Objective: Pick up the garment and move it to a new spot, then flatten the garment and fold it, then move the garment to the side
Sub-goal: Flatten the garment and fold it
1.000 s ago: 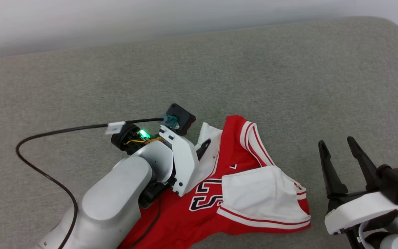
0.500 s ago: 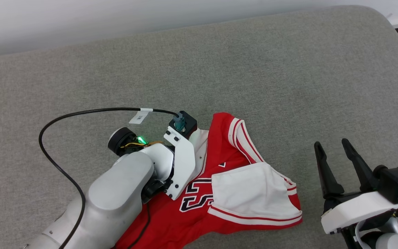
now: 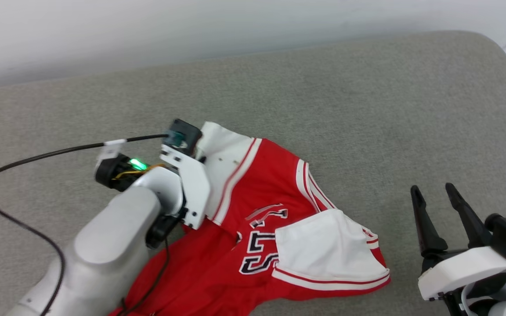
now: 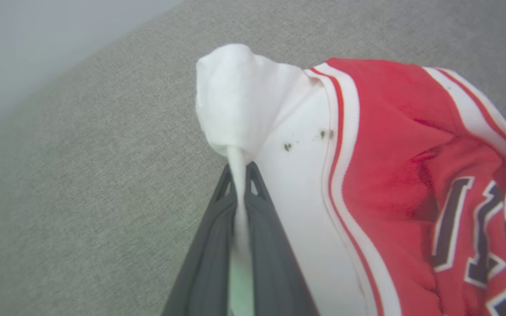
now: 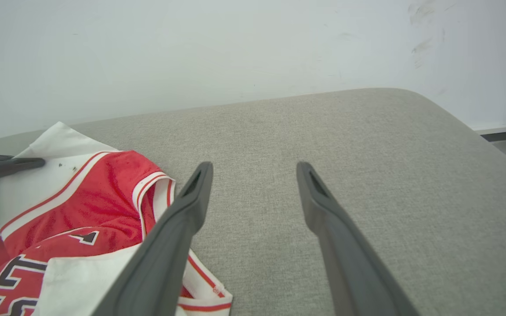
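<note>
Two claws: the left one is pinched tight on cloth, and the right one is spread wide with nothing between its fingers.
Left claw [image 4: 237, 169]: its two dark fingers press together on a fold of the white sleeve [image 4: 235, 87], which bunches up just beyond the tips.
Garment [image 3: 253, 188]: a red jersey lying rumpled on the worktop's near half, left of the middle. The front faces up and shows black lettering. The pinched sleeve points toward the far left, and the other white sleeve is folded over the front.
Right claw [image 3: 433, 189]: toward the near right of the worktop, beside the garment but apart from it.
Worktop [image 3: 367, 109]: grey woven covering with a rounded far-right corner.
Cable [image 3: 24, 160]: black, looping from the left wrist over the worktop's left side.
</note>
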Robot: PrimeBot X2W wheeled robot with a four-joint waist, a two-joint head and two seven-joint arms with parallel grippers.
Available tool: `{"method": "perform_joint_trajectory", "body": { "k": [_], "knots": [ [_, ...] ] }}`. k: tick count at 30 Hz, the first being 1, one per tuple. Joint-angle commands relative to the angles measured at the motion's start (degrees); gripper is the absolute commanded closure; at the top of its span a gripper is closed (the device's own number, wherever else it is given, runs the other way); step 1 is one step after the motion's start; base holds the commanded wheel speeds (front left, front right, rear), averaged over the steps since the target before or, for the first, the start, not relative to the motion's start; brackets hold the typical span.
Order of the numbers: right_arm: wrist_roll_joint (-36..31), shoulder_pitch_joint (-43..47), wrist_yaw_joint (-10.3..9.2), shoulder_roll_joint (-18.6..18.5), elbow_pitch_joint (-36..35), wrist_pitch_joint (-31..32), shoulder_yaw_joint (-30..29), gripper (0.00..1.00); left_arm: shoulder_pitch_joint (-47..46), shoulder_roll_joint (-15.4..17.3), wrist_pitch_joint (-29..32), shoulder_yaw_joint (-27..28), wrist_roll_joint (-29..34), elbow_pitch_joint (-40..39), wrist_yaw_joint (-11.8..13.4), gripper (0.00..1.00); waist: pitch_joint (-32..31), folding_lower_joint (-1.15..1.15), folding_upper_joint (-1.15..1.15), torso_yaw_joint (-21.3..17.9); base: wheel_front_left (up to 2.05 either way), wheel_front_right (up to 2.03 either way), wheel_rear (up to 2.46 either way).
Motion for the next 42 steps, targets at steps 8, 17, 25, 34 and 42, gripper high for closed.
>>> {"method": "perform_joint_trajectory", "body": {
  "k": [8,17,25,34,42],
  "knots": [
    [-0.64,2.44,-0.02,0.08,-2.09,1.80,-3.24,0.00,13.84,10.26,-4.00,10.30,-6.71,-11.26,10.76,1.00,-3.63,0.00,0.00,5.47,0.00,0.00,0.00],
    [-1.01,3.38,-0.02,0.09,-2.52,2.79,-4.22,0.00,29.15,11.43,-6.24,14.32,-13.34,-15.02,16.37,0.35,-4.71,0.00,0.00,7.80,0.00,0.00,0.00],
    [-1.45,4.60,-0.02,0.08,-2.94,4.11,-4.06,0.00,30.07,9.23,-15.00,14.78,-10.74,-15.39,17.08,0.00,-7.18,0.00,0.00,9.13,0.00,0.00,0.00],
    [-1.52,5.98,-0.02,0.08,-3.51,5.40,-3.81,0.00,28.86,7.70,-29.59,15.34,-5.05,-18.50,17.03,0.00,-9.41,0.00,0.00,9.21,0.00,0.00,0.00],
    [-0.66,5.88,-0.02,0.08,-2.04,8.96,-4.63,0.00,30.46,5.43,-34.76,16.28,-1.00,-24.36,15.53,0.00,-9.97,0.00,0.00,10.50,0.00,0.00,0.00]
  ]
}}
